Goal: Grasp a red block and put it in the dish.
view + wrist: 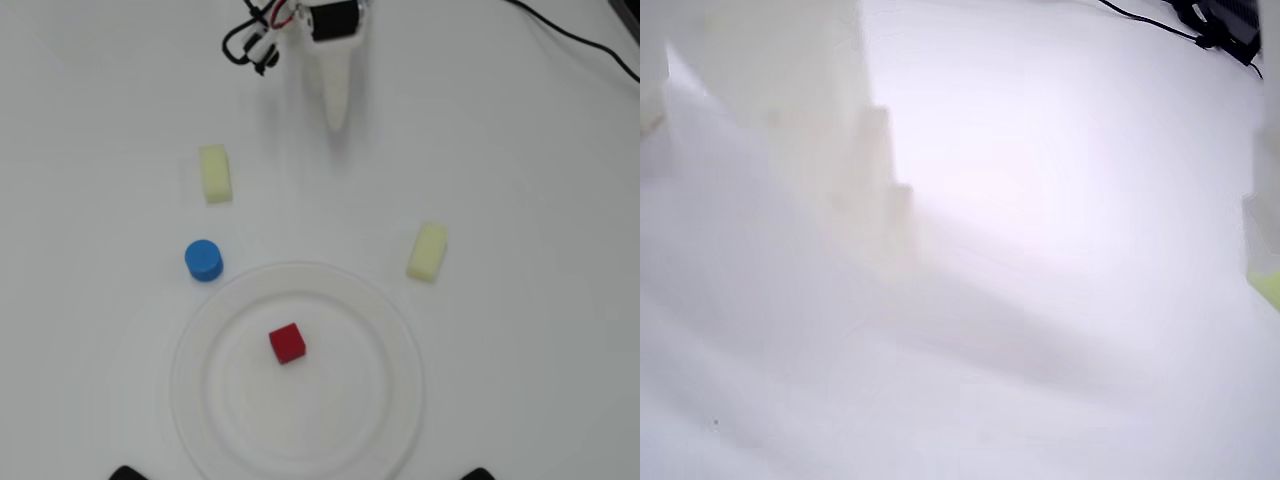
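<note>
Although the task named a grasp, the red block (287,343) already lay inside the dish (400,330), near its middle, untouched. The gripper (337,118) stood well apart near the table's far edge, holding nothing; whether it was released or clenched could not be told. The wrist view was blurred white. Judged: placement complete. The arm should stay high and clear of the dish.

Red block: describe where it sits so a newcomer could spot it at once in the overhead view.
Find the large white dish low in the overhead view. The red block lies inside it, near the centre. It is the only red cube; the blue cylinder and two pale yellow blocks lie outside the rim.
</note>
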